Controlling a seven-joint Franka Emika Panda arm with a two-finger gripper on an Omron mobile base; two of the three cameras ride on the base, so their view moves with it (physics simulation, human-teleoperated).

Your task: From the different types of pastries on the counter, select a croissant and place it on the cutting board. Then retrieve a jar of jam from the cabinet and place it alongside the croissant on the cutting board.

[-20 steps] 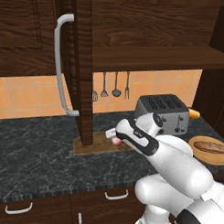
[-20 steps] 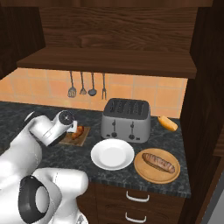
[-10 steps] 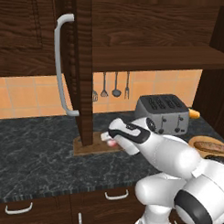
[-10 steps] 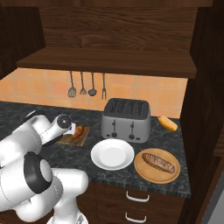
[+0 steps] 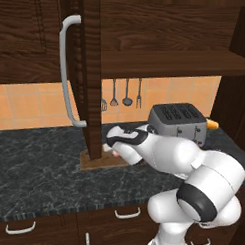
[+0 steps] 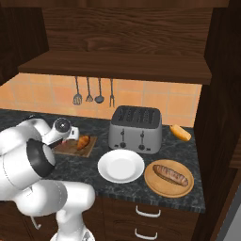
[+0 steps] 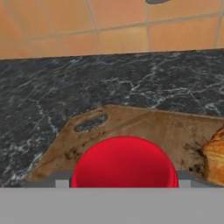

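Holding jar of jam (image 7: 124,162) over cutting board (image 7: 144,127), beside croissant (image 7: 214,159).

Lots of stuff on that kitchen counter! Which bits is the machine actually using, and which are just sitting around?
In use: cutting board, croissant, jar of jam, open cabinet door, gripper.

Just lying about: toaster, white plate, loaf on round wooden disc, hanging utensils.

croissant (image 6: 83,141) on cutting board (image 7: 144,131), toaster (image 6: 135,128) right

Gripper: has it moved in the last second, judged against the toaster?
Yes. In the left base view the gripper has shifted left, away from the toaster, toward the cutting board under the open cabinet door.
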